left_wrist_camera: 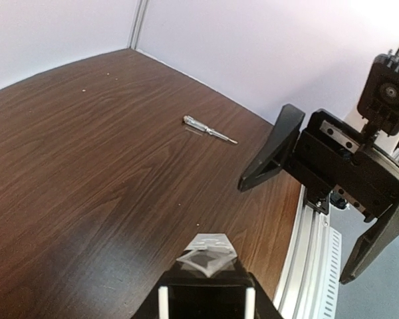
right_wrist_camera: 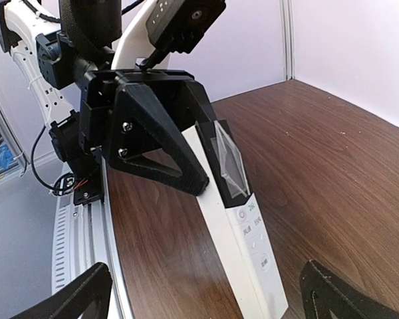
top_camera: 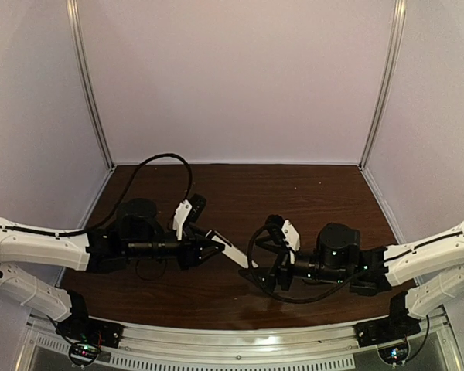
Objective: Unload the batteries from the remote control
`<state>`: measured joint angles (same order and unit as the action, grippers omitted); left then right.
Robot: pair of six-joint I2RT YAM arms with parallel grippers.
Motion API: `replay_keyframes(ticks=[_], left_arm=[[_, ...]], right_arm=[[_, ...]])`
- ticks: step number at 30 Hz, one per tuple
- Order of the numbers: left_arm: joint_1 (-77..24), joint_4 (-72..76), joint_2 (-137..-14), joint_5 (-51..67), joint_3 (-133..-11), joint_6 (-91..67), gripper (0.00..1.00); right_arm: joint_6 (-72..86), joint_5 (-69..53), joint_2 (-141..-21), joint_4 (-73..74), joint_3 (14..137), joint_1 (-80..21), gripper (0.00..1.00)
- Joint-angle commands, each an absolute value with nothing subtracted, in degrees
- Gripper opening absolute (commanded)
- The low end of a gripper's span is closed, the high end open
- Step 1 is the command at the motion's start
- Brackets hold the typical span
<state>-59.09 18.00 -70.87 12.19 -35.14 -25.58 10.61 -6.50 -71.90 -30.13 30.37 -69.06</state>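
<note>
Remote control (right_wrist_camera: 246, 246) is clamped by left fingers (right_wrist_camera: 163, 149); right fingers (right_wrist_camera: 336, 296) are spread wide open, nothing held. Free end should be centred between them before closing.

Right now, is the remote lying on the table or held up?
Held up. The left gripper clamps one end of the remote; the rest slants out buttons facing sideways, apparently clear of the table.

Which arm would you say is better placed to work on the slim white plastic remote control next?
Right. The left gripper is shut on the slim white plastic remote control, holding it; the right gripper is open, empty, facing its free end.
</note>
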Motion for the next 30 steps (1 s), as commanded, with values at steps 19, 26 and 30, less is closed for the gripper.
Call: replay_keyframes(ticks=[19,26,30], left_arm=[[-59.33,10.80,-66.81,1.91,-36.14,-53.79,0.00],[-59.28,8.37,-67.02,5.76,-38.47,-57.19,0.00],[-59.29,7.59,-67.77,8.66,-39.43,-57.25,0.00]], right_arm=[[12.17,10.33,-62.51,-25.64,25.98,-81.02,1.00],[10.18,13.93,-65.89,-25.93,27.16,-83.56,1.00],[6.86,16.89,-70.51,-28.37,27.45,-83.58,1.00]])
